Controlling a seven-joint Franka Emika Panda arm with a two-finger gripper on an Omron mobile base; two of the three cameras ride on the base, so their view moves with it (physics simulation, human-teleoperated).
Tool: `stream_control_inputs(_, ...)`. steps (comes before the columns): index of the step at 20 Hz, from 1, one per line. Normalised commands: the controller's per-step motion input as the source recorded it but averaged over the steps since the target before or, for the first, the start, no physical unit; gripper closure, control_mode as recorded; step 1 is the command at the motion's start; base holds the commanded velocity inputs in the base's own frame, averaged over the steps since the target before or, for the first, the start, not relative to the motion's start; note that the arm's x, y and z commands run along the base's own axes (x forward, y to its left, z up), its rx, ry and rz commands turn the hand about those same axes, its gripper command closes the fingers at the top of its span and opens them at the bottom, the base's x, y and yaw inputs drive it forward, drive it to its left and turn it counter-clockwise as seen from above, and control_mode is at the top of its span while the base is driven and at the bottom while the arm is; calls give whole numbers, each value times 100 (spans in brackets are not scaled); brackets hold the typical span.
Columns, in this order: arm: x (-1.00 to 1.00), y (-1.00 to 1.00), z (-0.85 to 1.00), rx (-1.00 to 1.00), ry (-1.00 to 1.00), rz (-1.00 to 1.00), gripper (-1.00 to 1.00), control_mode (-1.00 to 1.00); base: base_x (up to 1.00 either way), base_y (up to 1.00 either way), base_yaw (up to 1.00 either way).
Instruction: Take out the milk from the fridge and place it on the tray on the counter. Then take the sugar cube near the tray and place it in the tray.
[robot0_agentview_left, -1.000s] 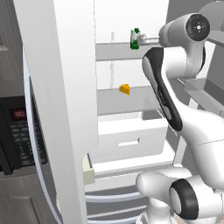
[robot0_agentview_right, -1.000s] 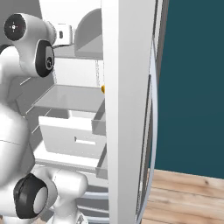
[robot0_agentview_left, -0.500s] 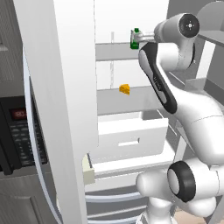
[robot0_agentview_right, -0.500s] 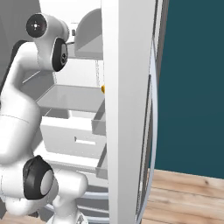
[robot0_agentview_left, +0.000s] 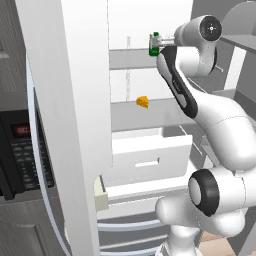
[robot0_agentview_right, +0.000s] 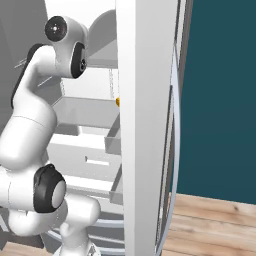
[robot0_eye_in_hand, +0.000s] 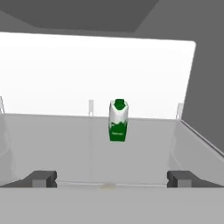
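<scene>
1. The milk (robot0_eye_in_hand: 118, 120) stands upright on the fridge (robot0_agentview_left: 85, 125) upper shelf, dead ahead of the end effector (robot0_eye_in_hand: 111, 178).
2. Fingers spread wide, empty (carton well apart, slightly right of center).

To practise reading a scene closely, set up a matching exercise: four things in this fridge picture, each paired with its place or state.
Things:
1. milk
2. cheese wedge
3. microwave
4. gripper

Place or state:
A. left of the fridge door
B. jaws wide open
C. upright on the upper shelf
D. on the shelf below

Pairs: 1-C, 2-D, 3-A, 4-B
</scene>
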Motion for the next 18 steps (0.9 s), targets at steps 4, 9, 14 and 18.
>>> stream_control_inputs(4,37,-10,-3,0,0,0,-100,-100,0,0,0)
stream_control_inputs(9,48,-1,-1,0,0,0,-100,-100,0,0,0)
stream_control_inputs(14,48,-3,-10,0,0,1,-100,-100,0,0,0)
stream_control_inputs(18,32,-12,-11,0,0,2,-100,-100,0,0,0)
